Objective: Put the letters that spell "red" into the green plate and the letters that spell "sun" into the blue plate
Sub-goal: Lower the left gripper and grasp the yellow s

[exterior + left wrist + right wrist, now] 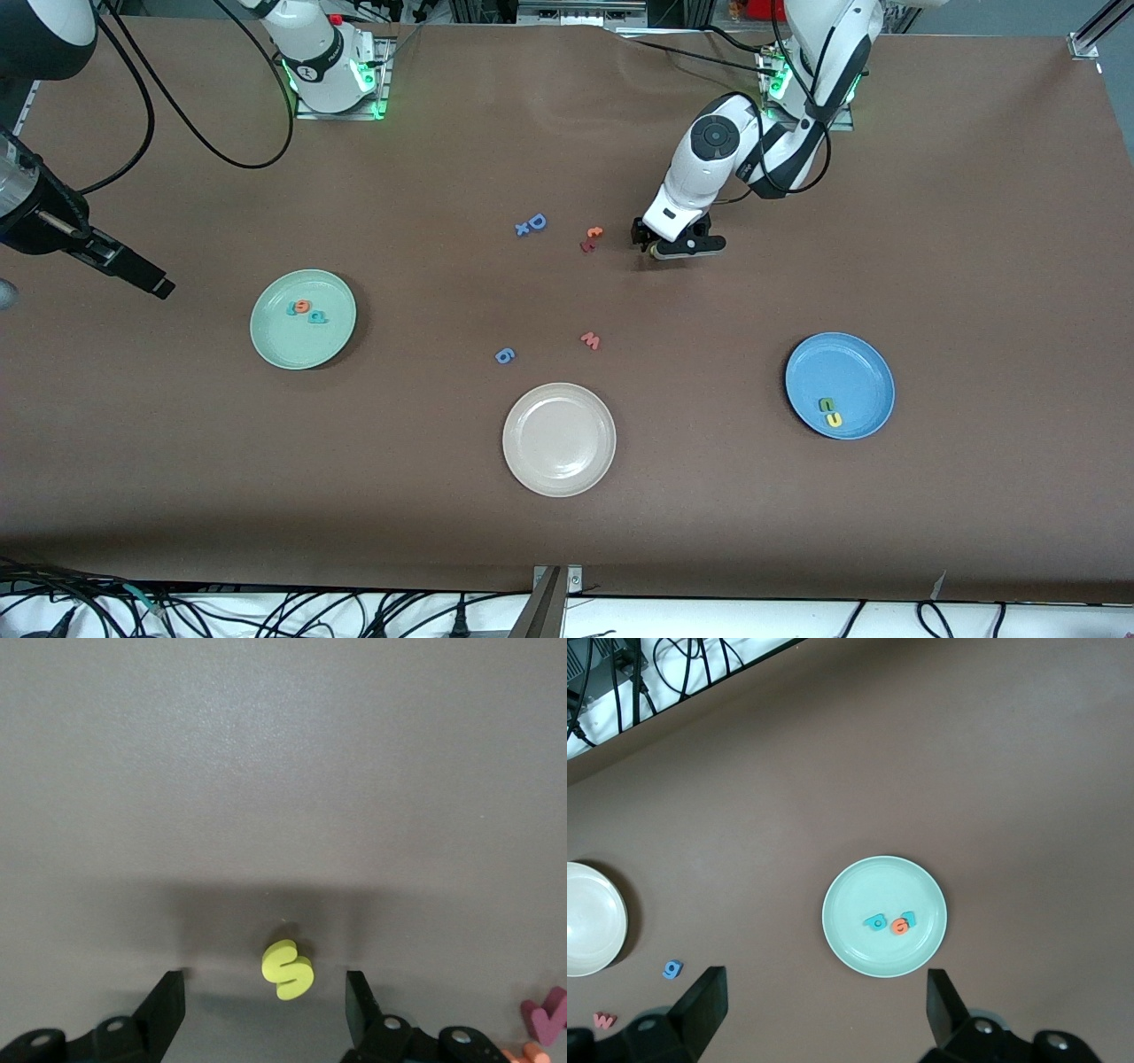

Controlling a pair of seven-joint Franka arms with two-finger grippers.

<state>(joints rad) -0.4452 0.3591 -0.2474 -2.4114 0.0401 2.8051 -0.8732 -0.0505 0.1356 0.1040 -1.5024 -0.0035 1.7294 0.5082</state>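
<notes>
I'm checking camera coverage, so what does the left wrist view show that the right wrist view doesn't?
Only the left wrist view: the yellow s on the table between the left gripper's open fingers.

Only the right wrist view: the green plate with three letters in it, the white plate, the blue g, and the open right gripper up over the table.

Both: the brown table.

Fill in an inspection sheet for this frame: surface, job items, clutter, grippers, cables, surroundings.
Surface: brown table cover, lightly wrinkled.
Job items: pale green plate holds teal and orange foam letters; bright blue plate holds green n and yellow u; yellow foam s on table.
Clutter: cream plate, stray letters.
Grippers: left gripper open, straddling the s; right gripper open, waiting above the green plate.
Cables: black, along table edges.
Surroundings: metal frame rails, white floor.
</notes>
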